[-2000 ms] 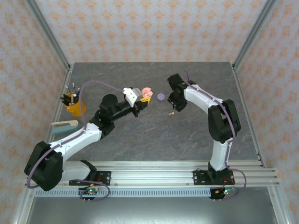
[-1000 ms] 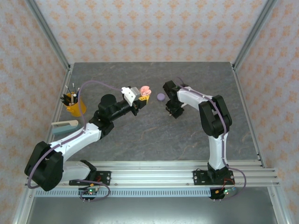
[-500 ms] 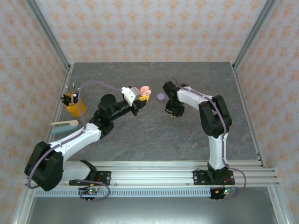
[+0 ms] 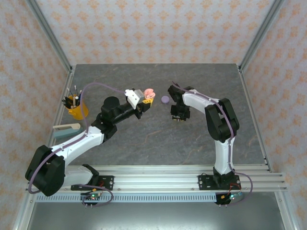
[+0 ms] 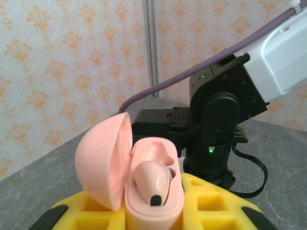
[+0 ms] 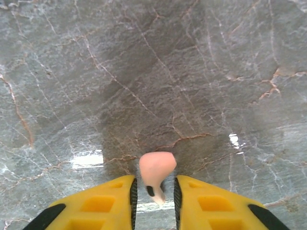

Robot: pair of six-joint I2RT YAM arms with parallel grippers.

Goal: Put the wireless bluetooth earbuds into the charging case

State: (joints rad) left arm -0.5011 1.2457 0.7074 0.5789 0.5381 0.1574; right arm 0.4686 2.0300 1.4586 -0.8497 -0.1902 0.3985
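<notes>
**Left gripper** (image 5: 153, 215): it is closed on the base of the pink charging case (image 5: 158, 203). The case is held raised off the table (image 4: 144, 139). Its lid (image 5: 101, 163) is swung open, to the left in the left wrist view. One pale pink seated earbud (image 5: 151, 179) is lodged in the near well of the case, dark tip facing the camera.

**Right gripper** (image 6: 153, 194): it is pointed down at the marbled table top. Its yellow fingers (image 6: 96, 208) are set on either side of a loose pink earbud (image 6: 156, 168). The stem is seen in the gap between the fingertips, and the rounded head lies just past them. It cannot be told whether the earbud is pinched or merely bracketed. It cannot be told either whether it rests on the table.

**Lilac case** (image 4: 165, 99): it is closed and flat on the table. In the top view it lies between the held pink case and the right arm.

**Yellow cup** (image 4: 76, 109): it is filled with pens and stands near the left edge, well apart from both grippers.
</notes>
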